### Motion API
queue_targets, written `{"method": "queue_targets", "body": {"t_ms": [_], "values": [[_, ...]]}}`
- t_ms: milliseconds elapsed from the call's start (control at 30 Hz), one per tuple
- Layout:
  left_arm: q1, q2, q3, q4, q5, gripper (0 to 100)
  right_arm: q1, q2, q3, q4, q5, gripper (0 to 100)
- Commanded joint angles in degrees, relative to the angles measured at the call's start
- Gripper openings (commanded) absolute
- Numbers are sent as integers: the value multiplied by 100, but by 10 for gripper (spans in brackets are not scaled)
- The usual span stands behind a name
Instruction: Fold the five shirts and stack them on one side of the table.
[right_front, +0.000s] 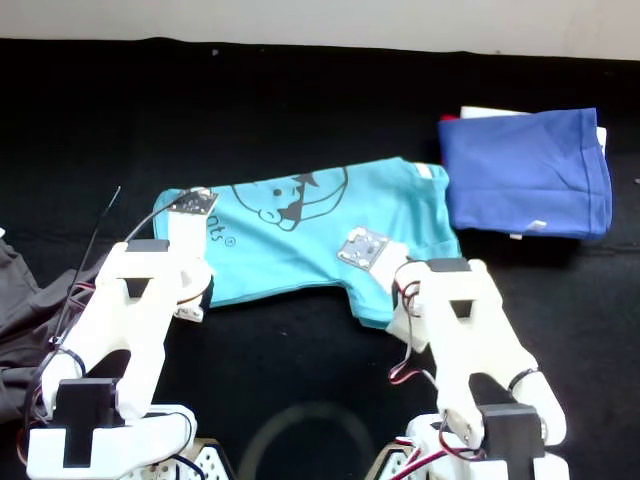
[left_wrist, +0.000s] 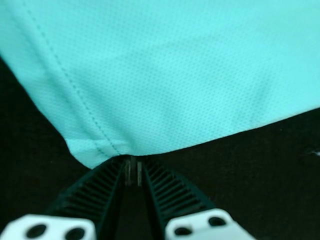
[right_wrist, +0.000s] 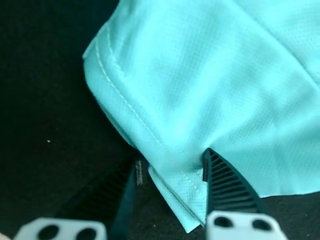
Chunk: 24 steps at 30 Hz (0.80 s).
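Observation:
A turquoise shirt (right_front: 300, 240) with a dark print lies spread out in the middle of the black table (right_front: 300, 360). My left gripper (left_wrist: 134, 175) is at the shirt's near left edge (right_front: 195, 300) and is shut on the hem corner (left_wrist: 105, 150). My right gripper (right_wrist: 170, 167) is at the shirt's near right sleeve (right_front: 380, 305). It is open, with its fingers on either side of the stitched sleeve edge (right_wrist: 165, 170). A folded blue shirt (right_front: 525, 170) lies at the back right on top of a white one (right_front: 480, 112).
A heap of dark clothing (right_front: 20, 300) lies at the table's left edge beside the left arm. Bare black table runs along the front between the two arm bases and across the back.

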Motion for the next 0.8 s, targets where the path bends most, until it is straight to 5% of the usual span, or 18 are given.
{"method": "queue_targets", "body": {"t_ms": [0,167,400,767], "values": [[-110,4,-40,-273,35,9,4,910,-453,-4,-105,152],[-110,4,-40,-273,26,9,57,1684,-1798,1051,-554,142],[-119,4,-40,-273,26,9,286,1516,-3574,2545,-308,5],[-119,4,-22,-273,44,9,470,2914,-6255,2448,-273,7]]}}
